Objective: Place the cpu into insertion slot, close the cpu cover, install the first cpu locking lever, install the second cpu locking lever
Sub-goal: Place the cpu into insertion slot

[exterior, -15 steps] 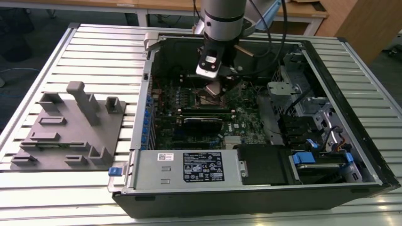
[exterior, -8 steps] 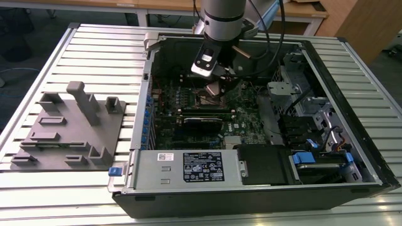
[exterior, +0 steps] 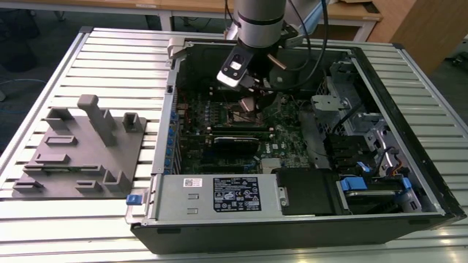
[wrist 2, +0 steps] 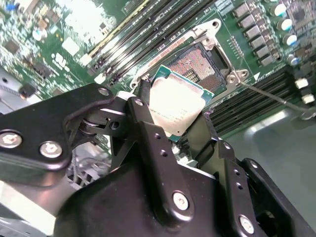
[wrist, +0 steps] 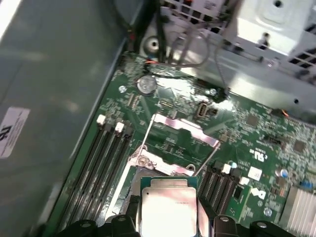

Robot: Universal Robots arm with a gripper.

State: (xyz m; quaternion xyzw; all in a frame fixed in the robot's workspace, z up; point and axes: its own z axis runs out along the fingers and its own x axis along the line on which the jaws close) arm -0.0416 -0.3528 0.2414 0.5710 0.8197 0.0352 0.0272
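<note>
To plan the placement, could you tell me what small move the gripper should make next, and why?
Probably ease the cpu a little more over the insertion slot before lowering. In the second wrist view the gripper is shut on the cpu, which hangs above the slot and covers part of it, with the dark centre bare beyond. The cpu cover stands open in the first wrist view.

Gripper (wrist: 168,221) holds cpu (wrist: 168,205) (cpu cover (wrist: 185,129) open).
</note>
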